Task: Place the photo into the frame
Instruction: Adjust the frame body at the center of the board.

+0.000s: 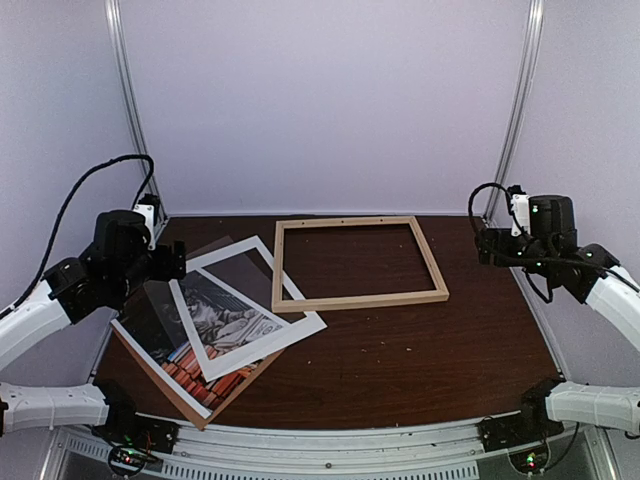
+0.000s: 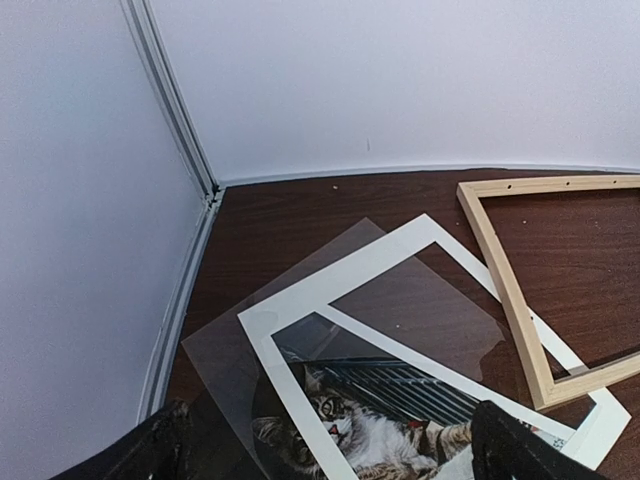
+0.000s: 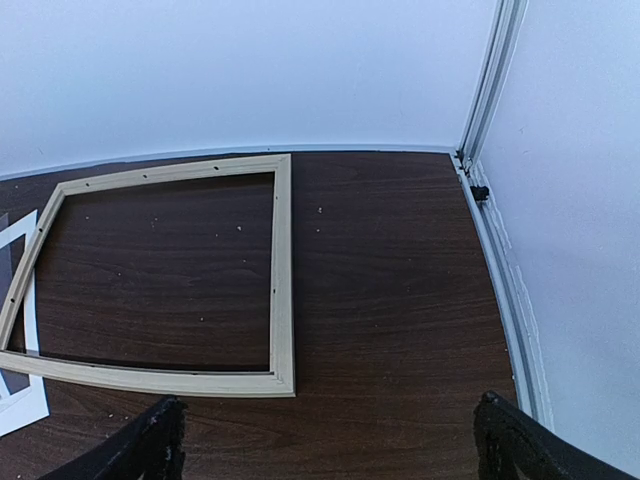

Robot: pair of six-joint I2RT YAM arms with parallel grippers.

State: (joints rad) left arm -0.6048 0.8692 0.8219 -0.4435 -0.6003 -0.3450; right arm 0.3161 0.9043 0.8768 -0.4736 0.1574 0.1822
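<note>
My left gripper [image 2: 335,445] and right gripper [image 3: 330,440] both stand wide apart, holding nothing. The photo [image 1: 215,325] lies face up on the table's [image 1: 420,350] left side, partly under a white mat [image 1: 300,328]. Its long axis seems to run diagonally. The frame [image 1: 357,262] lies flat at far-centre, long axis left-right, enclosing mostly tabletop.

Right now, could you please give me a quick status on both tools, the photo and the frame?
Left tool open, right tool open, nothing held. Photo under white mat. Frame corner overlaps mat.
</note>
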